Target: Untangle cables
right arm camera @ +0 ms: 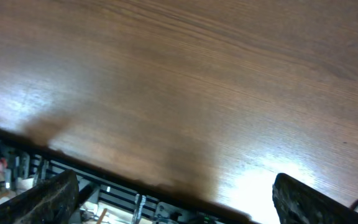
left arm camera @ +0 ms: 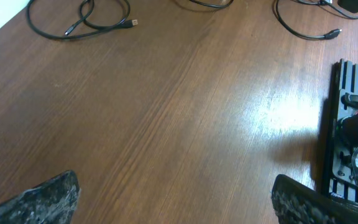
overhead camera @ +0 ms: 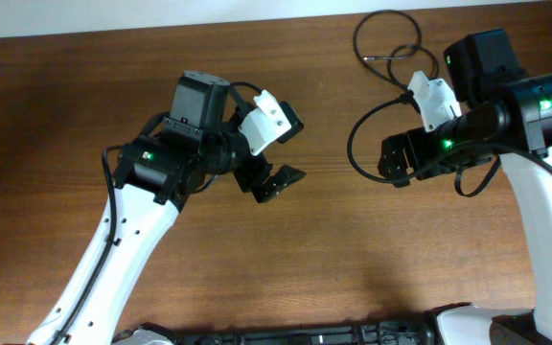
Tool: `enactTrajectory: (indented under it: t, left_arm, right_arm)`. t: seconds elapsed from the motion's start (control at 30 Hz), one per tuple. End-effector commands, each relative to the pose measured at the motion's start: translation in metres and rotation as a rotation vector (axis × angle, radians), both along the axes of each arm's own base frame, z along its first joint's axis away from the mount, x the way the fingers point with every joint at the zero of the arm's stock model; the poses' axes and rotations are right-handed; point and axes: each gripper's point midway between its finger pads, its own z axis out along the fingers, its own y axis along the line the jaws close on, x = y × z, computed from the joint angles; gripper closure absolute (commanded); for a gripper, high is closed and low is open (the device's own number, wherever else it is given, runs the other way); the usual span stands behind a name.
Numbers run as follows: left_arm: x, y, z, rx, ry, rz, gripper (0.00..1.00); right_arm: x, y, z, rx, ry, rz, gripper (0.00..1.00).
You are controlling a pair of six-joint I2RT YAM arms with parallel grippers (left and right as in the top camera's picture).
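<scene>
The cables lie apart as loose black loops at the far right of the wooden table. In the overhead view one loop (overhead camera: pixel 388 36) with a plug end sits by the back edge, and the right arm's own wire curves next to my right gripper (overhead camera: pixel 389 161). The left wrist view shows a double loop (left arm camera: pixel 79 22) at the top left and another strand (left arm camera: pixel 303 30) at the top right. My left gripper (overhead camera: pixel 290 151) is open and empty over bare wood (left arm camera: pixel 179 199), left of the cables. My right gripper is open and empty (right arm camera: pixel 182 202), above the table's middle part.
A black rail (overhead camera: pixel 286 335) runs along the table's front edge; it also shows in the left wrist view (left arm camera: pixel 347 124) and the right wrist view (right arm camera: pixel 104 186). Bright glare lies on the wood (right arm camera: pixel 260 177). The right arm's body (overhead camera: pixel 506 96) covers part of the far right.
</scene>
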Motion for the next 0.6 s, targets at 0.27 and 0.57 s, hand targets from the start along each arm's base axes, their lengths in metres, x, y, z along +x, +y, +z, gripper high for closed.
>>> enactTrajectory:
  t: [0.27, 0.57]
  left_arm:
    - [0.000, 0.001, 0.012, -0.011, -0.035, -0.003, 0.01]
    - [0.000, 0.001, 0.012, -0.011, -0.035, -0.003, 0.01]
  right_arm:
    - [0.022, 0.014, 0.073, 0.115, -0.442, 0.035, 0.01]
    - [0.022, 0.000, 0.114, 0.152, -0.837, -0.001, 0.01]
